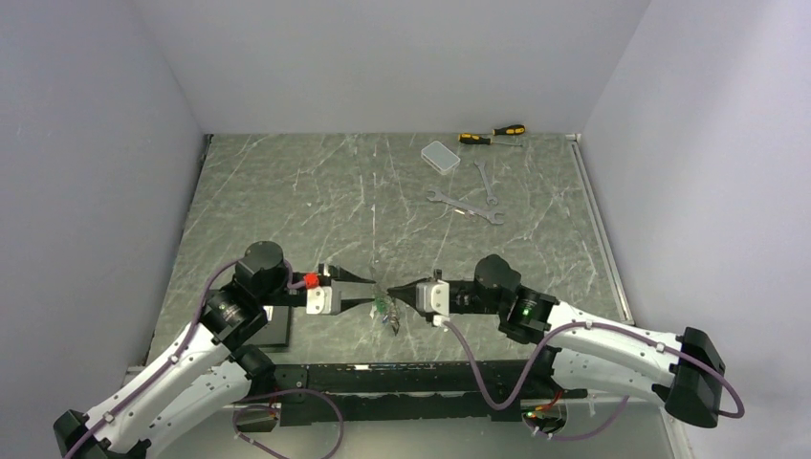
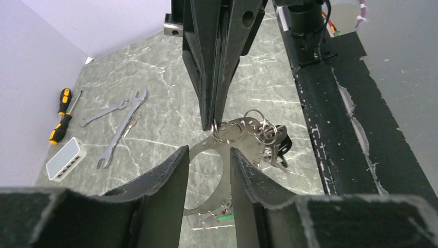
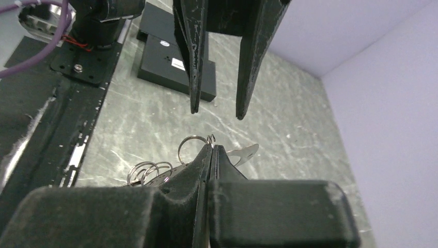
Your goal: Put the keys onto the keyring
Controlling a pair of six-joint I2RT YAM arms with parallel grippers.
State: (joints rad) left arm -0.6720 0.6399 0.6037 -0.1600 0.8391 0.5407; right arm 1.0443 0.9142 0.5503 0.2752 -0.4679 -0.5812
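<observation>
The keyring (image 2: 200, 145), a flat silver loop, hangs above the table between both grippers. My right gripper (image 1: 394, 290) is shut on its rim; the closed tips show in the right wrist view (image 3: 213, 147), with a sliver of keyring (image 3: 244, 153) beyond them. Several keys (image 2: 279, 144) on small split rings dangle from the keyring, one of them with a black head. In the top view the keys (image 1: 387, 312) hang just below the grippers. My left gripper (image 2: 206, 154) is open, a finger on either side of the loop, with a gap between them.
Two wrenches (image 1: 466, 206) lie at the back right of the table. A white box (image 1: 441, 156) and two screwdrivers (image 1: 493, 135) sit behind them. A black block (image 1: 274, 330) lies beside the left arm. A black strip (image 1: 402, 378) runs along the near edge.
</observation>
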